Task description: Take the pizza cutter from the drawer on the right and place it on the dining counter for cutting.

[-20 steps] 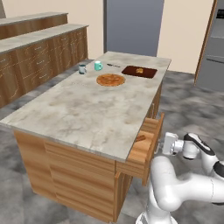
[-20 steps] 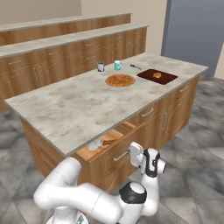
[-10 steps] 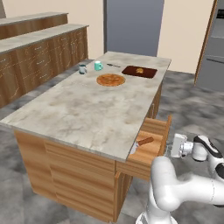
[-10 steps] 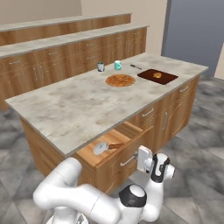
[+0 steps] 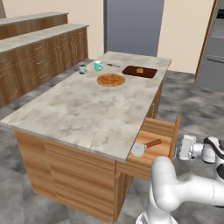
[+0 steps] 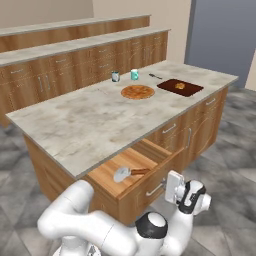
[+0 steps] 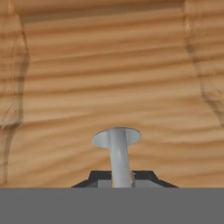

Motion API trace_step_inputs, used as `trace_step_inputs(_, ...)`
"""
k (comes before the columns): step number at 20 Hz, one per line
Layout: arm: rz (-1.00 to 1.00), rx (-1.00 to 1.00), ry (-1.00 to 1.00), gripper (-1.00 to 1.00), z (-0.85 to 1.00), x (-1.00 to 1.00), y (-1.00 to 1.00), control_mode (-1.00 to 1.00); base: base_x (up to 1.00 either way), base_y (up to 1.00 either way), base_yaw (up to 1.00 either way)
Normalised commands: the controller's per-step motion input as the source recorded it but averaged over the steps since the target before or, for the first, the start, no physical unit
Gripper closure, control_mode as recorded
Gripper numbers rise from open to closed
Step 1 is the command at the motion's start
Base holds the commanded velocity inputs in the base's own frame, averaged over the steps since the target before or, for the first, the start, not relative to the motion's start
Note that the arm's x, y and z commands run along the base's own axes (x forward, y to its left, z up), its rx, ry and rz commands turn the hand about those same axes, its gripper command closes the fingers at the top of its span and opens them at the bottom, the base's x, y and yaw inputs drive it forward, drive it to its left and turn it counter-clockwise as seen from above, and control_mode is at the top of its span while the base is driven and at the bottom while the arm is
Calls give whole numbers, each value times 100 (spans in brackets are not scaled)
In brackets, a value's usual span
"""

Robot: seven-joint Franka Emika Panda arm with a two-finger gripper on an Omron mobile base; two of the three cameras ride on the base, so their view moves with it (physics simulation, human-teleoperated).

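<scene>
1. While the drawer (image 5: 158,141) stands pulled out from the right side of the table (image 5: 87,109), the tool (image 7: 118,178) is closed on the slim metal handle (image 7: 117,151) of the drawer front.
2. From the hand camera, the handle bar runs between the two dark fingertips (image 7: 98,178), and its round foot sits on the wood-grain panel.
3. From the left base camera, the tool (image 5: 180,148) is just outside the drawer front, at the end of the white arm.
4. From the right base camera, the tool (image 6: 172,186) is also against the drawer (image 6: 131,167) front, low beside the table (image 6: 90,120).
5. Inside the drawer lies the pizza cutter (image 5: 145,147), flat on the bottom, with the round blade toward the table and the brown handle toward the drawer front.
6. The right base camera shows the pizza cutter (image 6: 128,173) near the middle of the drawer bottom.
7. On the far part of the table there is a pizza (image 5: 110,79), with a dark cutting board (image 5: 139,71) just to the right of it.
8. Two small cups (image 5: 90,67) stand to the left of the pizza, near to each other.
</scene>
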Motion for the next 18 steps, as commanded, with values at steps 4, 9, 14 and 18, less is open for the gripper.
trace_step_inputs(4,8,11,0,100,-7,0,-76,-100,0,0,0)
trace_step_inputs(9,8,11,0,100,-8,0,-75,-100,0,0,0)
trace_step_inputs(14,9,9,-1,100,-10,0,-69,-100,0,0,0)
trace_step_inputs(18,8,8,-2,100,-10,0,-60,-100,0,0,0)
